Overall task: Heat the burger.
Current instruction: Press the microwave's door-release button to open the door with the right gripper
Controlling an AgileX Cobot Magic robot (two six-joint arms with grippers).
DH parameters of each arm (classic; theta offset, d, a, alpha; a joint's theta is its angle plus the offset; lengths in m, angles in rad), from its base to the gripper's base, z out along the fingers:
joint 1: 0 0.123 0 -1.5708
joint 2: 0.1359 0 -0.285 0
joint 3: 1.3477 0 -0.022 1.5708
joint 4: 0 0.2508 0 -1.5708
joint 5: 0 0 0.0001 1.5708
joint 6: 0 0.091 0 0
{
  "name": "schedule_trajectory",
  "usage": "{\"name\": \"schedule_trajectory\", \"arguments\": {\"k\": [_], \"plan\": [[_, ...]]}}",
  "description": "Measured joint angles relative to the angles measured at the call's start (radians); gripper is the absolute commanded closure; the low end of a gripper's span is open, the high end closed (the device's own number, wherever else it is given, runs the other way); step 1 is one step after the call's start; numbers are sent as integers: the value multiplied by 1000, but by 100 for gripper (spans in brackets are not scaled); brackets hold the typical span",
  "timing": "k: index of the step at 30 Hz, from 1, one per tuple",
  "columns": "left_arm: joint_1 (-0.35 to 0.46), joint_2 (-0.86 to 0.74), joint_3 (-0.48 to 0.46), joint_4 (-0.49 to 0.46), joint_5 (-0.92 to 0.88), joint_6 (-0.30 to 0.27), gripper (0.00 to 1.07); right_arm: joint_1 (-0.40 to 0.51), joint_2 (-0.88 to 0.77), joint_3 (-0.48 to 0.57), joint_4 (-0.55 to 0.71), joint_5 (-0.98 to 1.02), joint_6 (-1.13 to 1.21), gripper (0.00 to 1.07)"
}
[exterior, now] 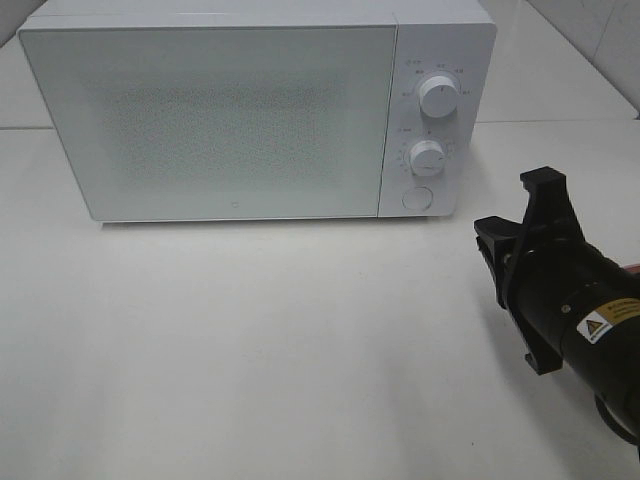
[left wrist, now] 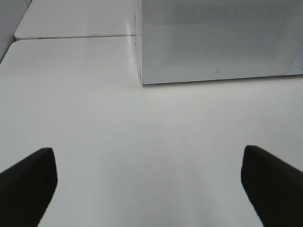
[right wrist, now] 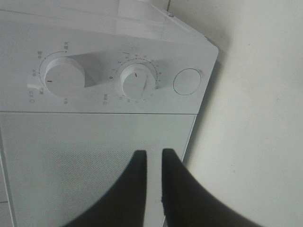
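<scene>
One white microwave (exterior: 230, 120) fills the high view from ten to one o'clock. Its frosted door is shut, and its front bottom edge runs nearly level across the white table (exterior: 250, 350). Below that edge the tabletop is open from eight o'clock round through six to about four. A strip of table also shows past the oven's right side at two to three o'clock. A seam or table edge crosses behind the oven at mid-height on both sides. The control panel at the oven's one o'clock end carries two dials, the upper dial (exterior: 439, 95) and the lower dial (exterior: 427, 156). One round button (exterior: 416, 197) sits beneath them. The right gripper (exterior: 520, 205) comes in at four o'clock, apart from the oven's right front corner, its black arm running off the frame edge at five. In its wrist view the two fingers (right wrist: 137, 165) are drawn almost together with only a thin slit between them, and they grasp nothing. The left gripper (left wrist: 147, 150) is released. Its two fingertips stand far apart at opposite sides of its wrist view, with bare table between them and the oven's left front corner well ahead. That arm does not show in the high view. No view shows the burger, and the frosted door hides the oven's inside, so where it lies cannot be told.
</scene>
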State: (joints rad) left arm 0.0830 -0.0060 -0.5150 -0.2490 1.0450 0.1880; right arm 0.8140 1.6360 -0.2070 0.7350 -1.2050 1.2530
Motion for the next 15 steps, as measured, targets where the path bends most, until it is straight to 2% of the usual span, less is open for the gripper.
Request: {"name": "schedule_trajectory", "arguments": {"k": [15], "plan": [[0,0,0,0,0,0,9,0,5,-3,4,30,49,107]]}}
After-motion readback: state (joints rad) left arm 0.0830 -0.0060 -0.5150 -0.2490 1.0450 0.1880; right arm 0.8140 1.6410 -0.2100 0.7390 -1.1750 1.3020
